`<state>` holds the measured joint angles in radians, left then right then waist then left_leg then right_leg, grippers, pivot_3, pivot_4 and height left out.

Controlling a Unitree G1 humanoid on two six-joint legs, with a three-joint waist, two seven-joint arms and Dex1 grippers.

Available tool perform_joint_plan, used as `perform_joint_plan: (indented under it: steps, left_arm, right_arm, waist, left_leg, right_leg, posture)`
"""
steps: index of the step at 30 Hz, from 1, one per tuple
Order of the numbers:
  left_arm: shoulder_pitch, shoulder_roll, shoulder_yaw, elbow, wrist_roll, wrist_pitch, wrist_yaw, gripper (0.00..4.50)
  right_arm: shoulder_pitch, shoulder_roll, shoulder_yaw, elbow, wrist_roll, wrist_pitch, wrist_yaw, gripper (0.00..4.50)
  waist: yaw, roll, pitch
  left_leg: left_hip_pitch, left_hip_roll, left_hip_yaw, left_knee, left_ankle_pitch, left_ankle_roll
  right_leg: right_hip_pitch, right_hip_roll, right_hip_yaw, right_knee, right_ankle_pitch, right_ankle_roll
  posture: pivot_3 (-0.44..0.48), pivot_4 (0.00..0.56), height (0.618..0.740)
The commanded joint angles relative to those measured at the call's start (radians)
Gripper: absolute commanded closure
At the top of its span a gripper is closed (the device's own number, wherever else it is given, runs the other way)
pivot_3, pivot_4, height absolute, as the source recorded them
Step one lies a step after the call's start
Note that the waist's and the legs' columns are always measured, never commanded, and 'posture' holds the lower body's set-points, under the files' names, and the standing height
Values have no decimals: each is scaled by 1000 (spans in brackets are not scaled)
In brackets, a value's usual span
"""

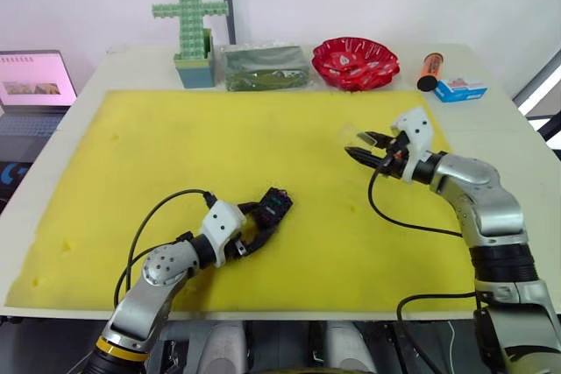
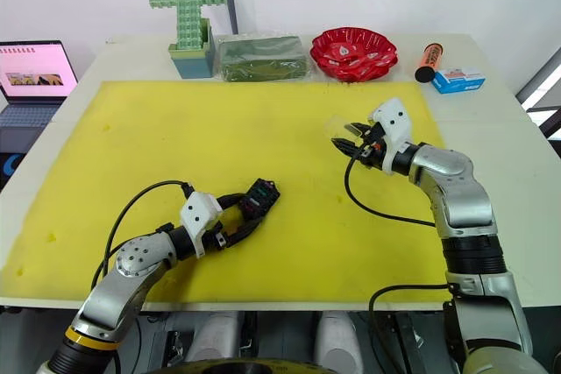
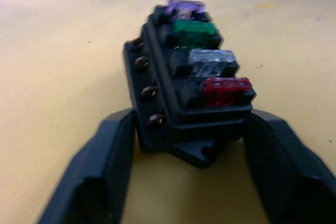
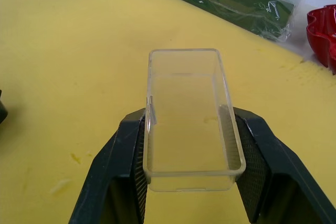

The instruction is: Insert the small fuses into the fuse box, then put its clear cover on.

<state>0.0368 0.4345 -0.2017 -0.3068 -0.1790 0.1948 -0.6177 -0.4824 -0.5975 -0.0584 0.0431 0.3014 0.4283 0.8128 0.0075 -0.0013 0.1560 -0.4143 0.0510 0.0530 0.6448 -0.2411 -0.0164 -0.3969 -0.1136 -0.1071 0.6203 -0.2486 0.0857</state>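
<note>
Left eye view first: I see my left gripper (image 1: 263,227) low on the yellow foam mat (image 1: 158,155), pinching the small black plastic fuse box (image 1: 274,205) by its near end, the block's long axis running away from me and slightly to my right. My right gripper (image 1: 366,148) hovers well apart on the mat's right side, its fingers pointing toward my left and clamping the small transparent rectangular cover (image 1: 354,136). So the box lies to the left of the cover and nearer to me, and the right arm is the one that has to travel.

Right eye view gives the same layout: box low and centre-left, cover up and to the right of it, bare mat between.

Left wrist view: the four tiny blade fuses (image 3: 207,59) sit in a row along the box top, purple, green, grey, red, all seated as far as I can judge, fingers pressed on both flanks.

Right wrist view: the cover's long axis runs along the fingers, which squeeze its long walls. I judge it must come down lengthwise over the fuse row.
</note>
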Motion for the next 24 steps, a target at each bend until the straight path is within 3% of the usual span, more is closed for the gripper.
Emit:
perform_joint_plan:
  steps: [1, 7, 13, 19, 24]
  left_arm:
    - [18, 14, 24, 12, 10, 61, 20, 1915]
    - [-18, 21, 54, -49, -37, 129, 13, 1915]
    - [-96, 89, 109, -70, -134, 222, -74, 1915]
    - [-271, 244, 166, 88, -331, 300, -420, 1915]
    - [-369, 321, 75, 245, -274, 176, -690, 1915]
  right_arm:
    - [-22, -5, -28, -20, 18, -18, -1, 2676]
    - [-19, -4, -29, -23, 19, -16, -3, 2676]
    - [-21, -1, -26, -24, 19, -15, -4, 2676]
    - [-28, 3, -14, -19, 20, -11, 6, 2676]
    - [-42, 8, -6, -5, 18, -12, 9, 2676]
  waist:
    - [0, 0, 0]
    - [2, 0, 0]
    - [4, 0, 0]
    - [5, 0, 1]
    - [4, 0, 1]
  left_leg:
    - [0, 0, 0, 0, 0, 0]
    - [0, 0, 0, 0, 0, 0]
    - [0, 0, 0, 0, 0, 0]
    - [-2, 0, 0, 1, 0, 0]
    - [-5, -1, 1, 1, 0, 0]
  right_leg:
    - [0, 0, 0, 0, 0, 0]
    - [0, 0, 0, 0, 0, 0]
    - [0, 0, 0, 0, 0, 0]
    - [-1, 0, 0, -1, 0, 0]
    - [-3, 0, 0, -2, 0, 0]
  posture:
    - [0, 150, 740]
    - [0, 150, 740]
    - [0, 150, 740]
    - [0, 150, 740]
    - [0, 150, 740]
